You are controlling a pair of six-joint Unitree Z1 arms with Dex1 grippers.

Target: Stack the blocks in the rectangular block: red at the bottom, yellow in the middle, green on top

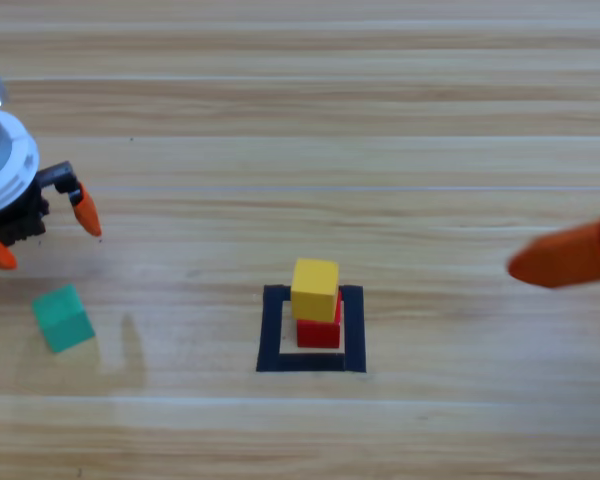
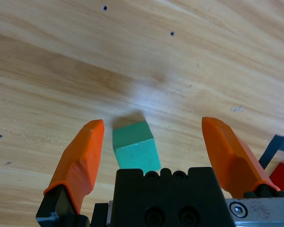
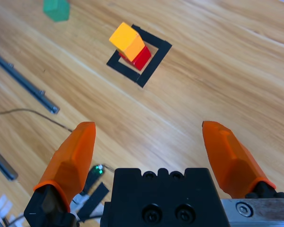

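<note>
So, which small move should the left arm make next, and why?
Probably lower the left hand around the green cube and close on it. Its jaws are open, with the cube between them in the wrist view. Yellow already sits on red inside the tape square, so only green is missing. The right hand waits at the edge.

Pale wooden table (image 1: 380, 120) — evenly lit

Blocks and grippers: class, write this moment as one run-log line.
stack: yellow on red in rectangular block | green: on table, unstacked | left gripper: open, above green | right gripper: open, waiting at right
</note>
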